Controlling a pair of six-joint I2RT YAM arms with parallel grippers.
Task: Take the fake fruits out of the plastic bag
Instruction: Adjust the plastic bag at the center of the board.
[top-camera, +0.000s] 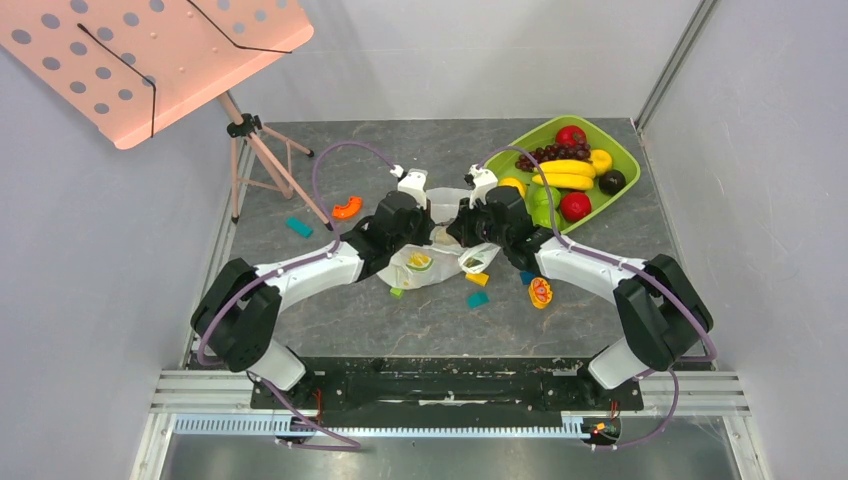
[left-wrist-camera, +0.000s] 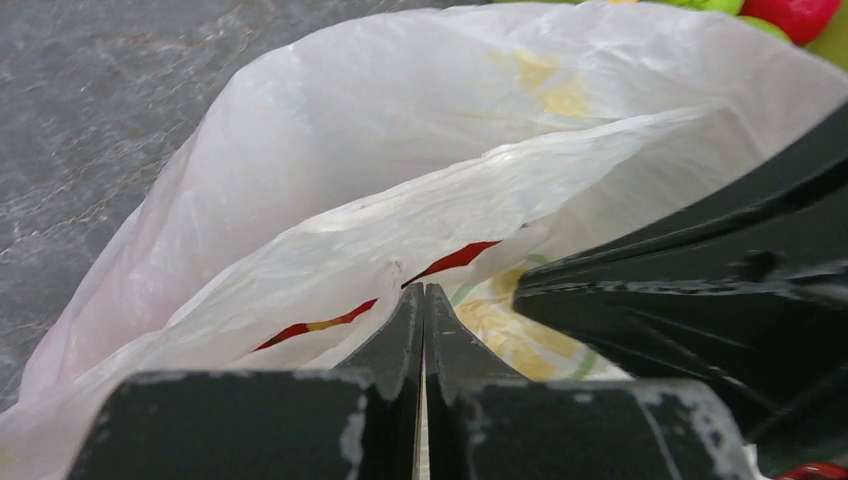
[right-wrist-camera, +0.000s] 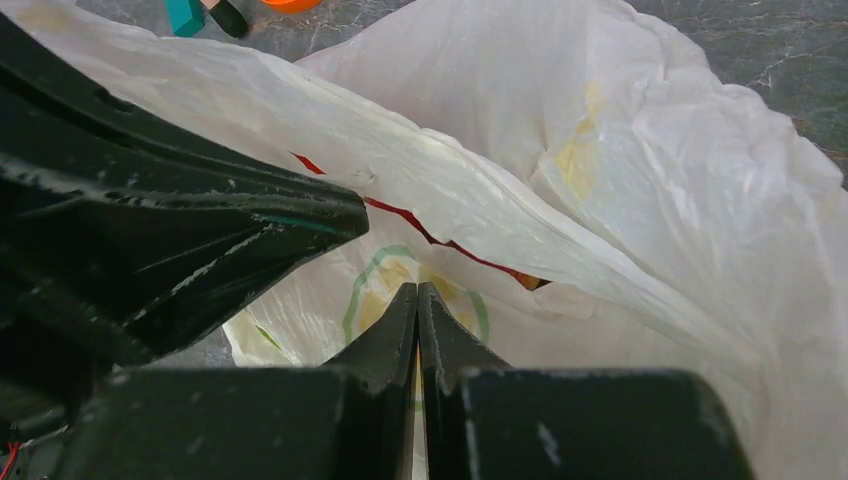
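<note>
The plastic bag (top-camera: 432, 262) lies crumpled at the table's middle, between both arms. My left gripper (top-camera: 428, 236) is shut, with a thin fold of the bag's film pinched between its tips in the left wrist view (left-wrist-camera: 424, 292). My right gripper (top-camera: 462, 232) is shut on the bag's film as well (right-wrist-camera: 417, 290). The bag (left-wrist-camera: 400, 160) bulges upward between them (right-wrist-camera: 640, 180). A yellow shape ringed in green is printed on the film (right-wrist-camera: 395, 285), and a red-and-yellow sliver (left-wrist-camera: 320, 325) shows at a fold. The rest of the contents are hidden.
A green tray (top-camera: 622, 152) at the back right holds bananas, dark grapes and red round fruits. An orange halved fruit (top-camera: 540, 292) lies right of the bag. Small coloured blocks (top-camera: 478, 299) are scattered around. A pink music stand's tripod (top-camera: 262, 160) stands back left.
</note>
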